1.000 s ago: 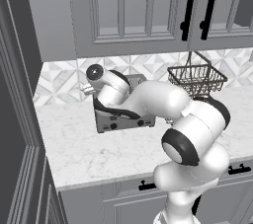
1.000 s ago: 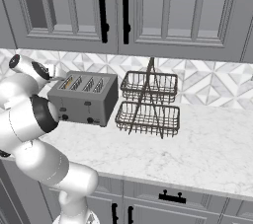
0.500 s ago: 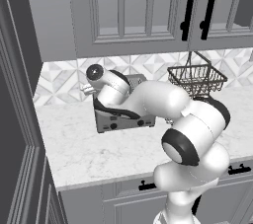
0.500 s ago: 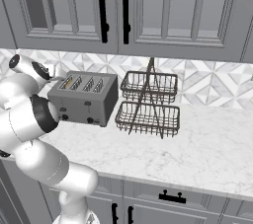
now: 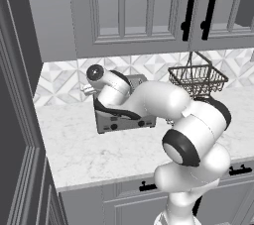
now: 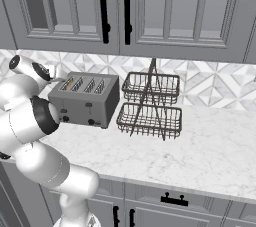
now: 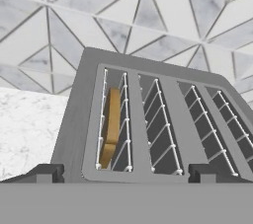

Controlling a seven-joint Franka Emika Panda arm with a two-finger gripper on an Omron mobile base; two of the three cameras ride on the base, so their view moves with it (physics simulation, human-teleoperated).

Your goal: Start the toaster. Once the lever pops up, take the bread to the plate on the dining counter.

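Where the hand view looks down from just above, the fingers [image 7: 122, 172] stand spread wide and hold nothing, their dark tips at the bottom of the frame on either side of the toaster's near edge. Beyond them the toaster [image 7: 148, 119] shows four wire-guarded slots, and the bread [image 7: 110, 127] sits sunk in the leftmost one, a tan slice with its brown crust edge up, below the slot rim. It is likely light and fairly stiff but crumbly, so it should be taken by the top crust with a gentle pinch across its thin faces once it rises; as it sits now, there is little to take hold of. The levers on the front face are hidden from the hand. In the left base view the arm rises from the lower right, bends at a big elbow and reaches left over the toaster [image 5: 124, 115] at centre, wrist turned down. In the right base view the toaster [image 6: 85, 100] stands on the counter [image 6: 210, 156] at centre left, a wire basket rack [image 6: 150, 106] just beside it, against the tiled wall at the top.
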